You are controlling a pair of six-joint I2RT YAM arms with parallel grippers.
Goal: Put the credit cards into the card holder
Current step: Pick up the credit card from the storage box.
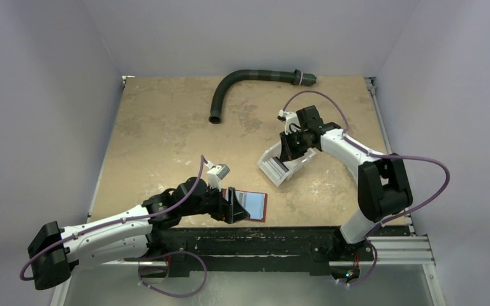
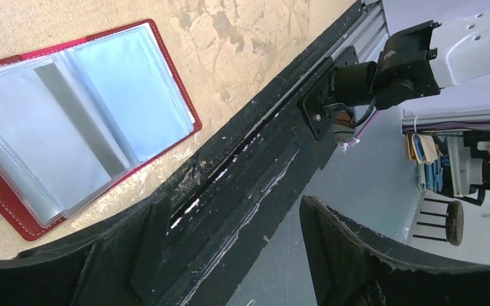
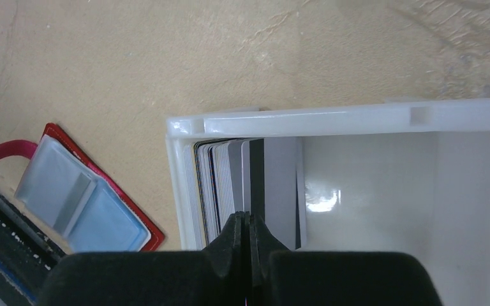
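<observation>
The card holder lies open near the table's front edge, dark red with clear sleeves up. My left gripper hangs open above its left part, nothing between the fingers. Several credit cards stand on edge, packed against one end of a white bin. My right gripper reaches down into the bin and is shut at the top of the stack.
A curved black hose lies at the back of the table. A black mounting rail runs along the near edge, right below the card holder. Grey walls close in both sides.
</observation>
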